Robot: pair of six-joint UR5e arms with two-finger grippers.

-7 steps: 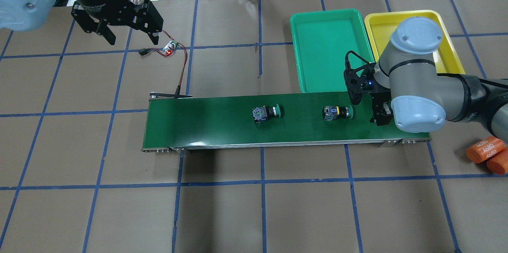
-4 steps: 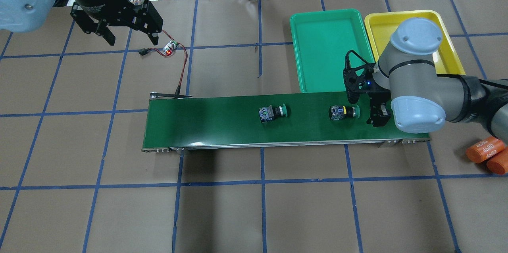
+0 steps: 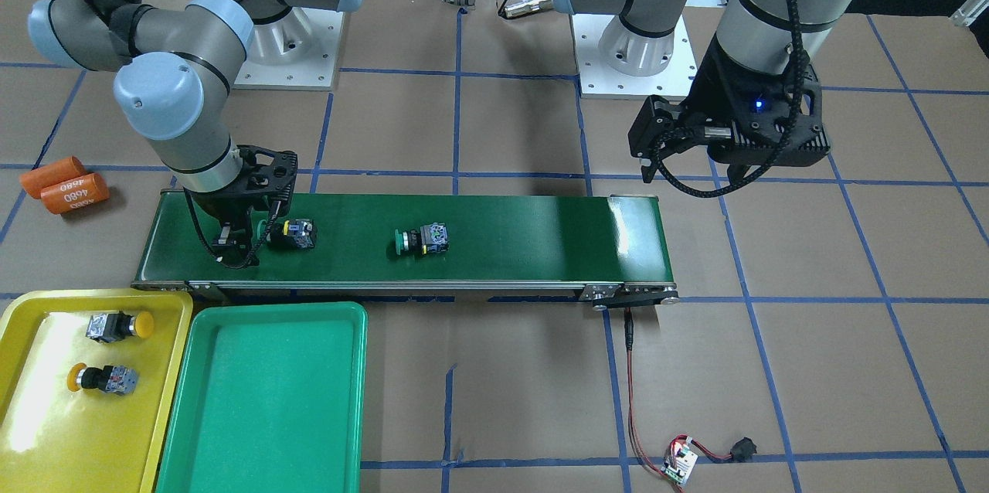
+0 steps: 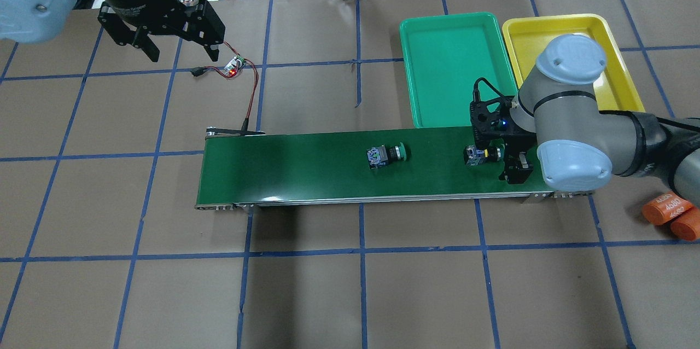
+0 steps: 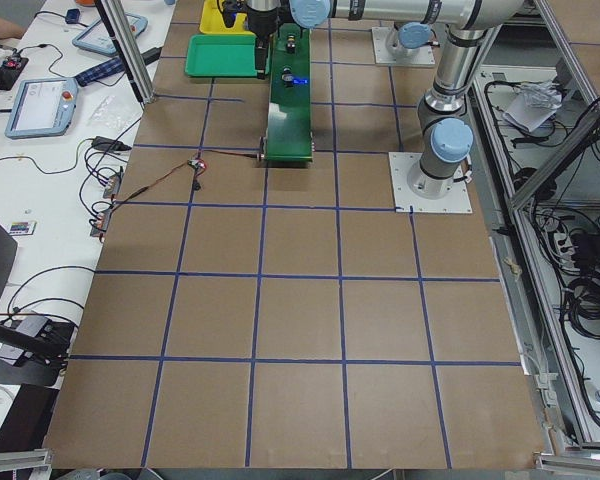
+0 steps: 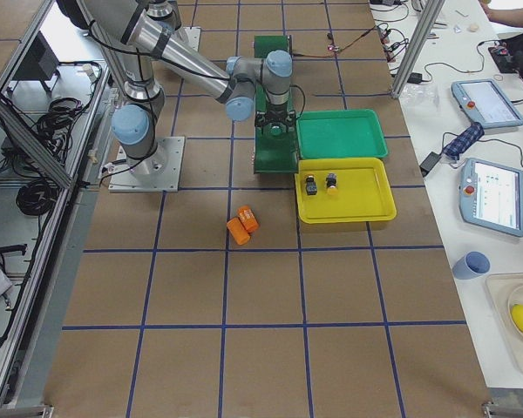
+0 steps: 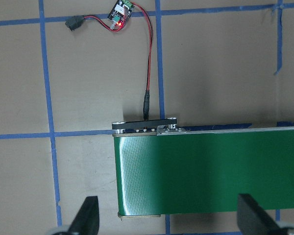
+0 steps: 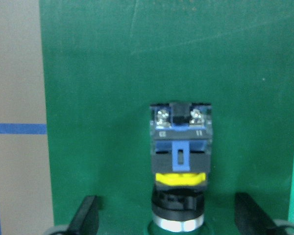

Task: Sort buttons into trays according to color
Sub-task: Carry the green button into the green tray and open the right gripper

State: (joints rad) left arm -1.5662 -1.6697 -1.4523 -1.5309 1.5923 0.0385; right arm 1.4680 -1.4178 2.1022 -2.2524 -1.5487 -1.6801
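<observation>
— Where's the right gripper (image 8: 169,220)?
— Low over the belt (image 3: 525,238), at the end by the trays. Its jaws are spread either side of a green-capped button (image 4: 477,154) lying on its side; contact I can't tell. From overhead, a second green button (image 4: 386,154) lies at its 9 o'clock.
— The left gripper (image 4: 183,51)?
— Spread, holding nothing, at the belt's 11 o'clock beside a small circuit board (image 4: 235,66) with a red light.
— And the trays?
— The green tray (image 3: 263,400) is at 12 o'clock from the right gripper. The yellow tray (image 3: 46,439) is at 1 o'clock, partly hidden overhead by the right arm (image 4: 571,114); two yellow-capped buttons (image 3: 117,325) lie in it.
— Any writing?
— Two orange cylinders (image 3: 66,185) at 4 o'clock; one reads 4680
</observation>
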